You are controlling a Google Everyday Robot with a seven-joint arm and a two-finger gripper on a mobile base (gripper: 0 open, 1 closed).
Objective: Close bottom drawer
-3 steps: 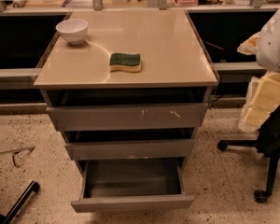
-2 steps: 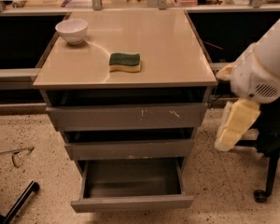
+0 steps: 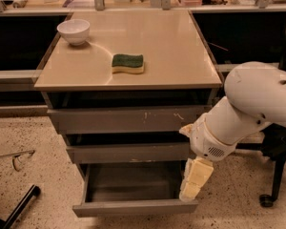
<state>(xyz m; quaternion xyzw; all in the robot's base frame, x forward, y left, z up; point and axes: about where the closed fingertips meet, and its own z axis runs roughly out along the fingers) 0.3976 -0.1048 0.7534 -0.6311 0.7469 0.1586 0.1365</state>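
Note:
The bottom drawer (image 3: pixel 133 207) is a grey metal drawer pulled well out at the foot of the cabinet, its shallow grey tray showing and its plain flat front facing me. My gripper (image 3: pixel 193 179) hangs at the end of the white arm, pointing down over the drawer's right front corner, just above its front panel. Above the drawer sit the mid-sized drawer front (image 3: pixel 128 152) and the widest drawer front (image 3: pixel 128 119) with white scratch marks; both stand slightly out.
A green and yellow sponge (image 3: pixel 127 63) and a white bowl (image 3: pixel 74 31) rest on the beige cabinet top (image 3: pixel 171 46). An office chair base (image 3: pixel 271 185) stands on the right. A dark bar (image 3: pixel 19 206) lies on the speckled floor at lower left.
The arm has swung left and down from the cabinet's right side, bringing the gripper in over the bottom drawer's right front corner. The drawer has not moved.

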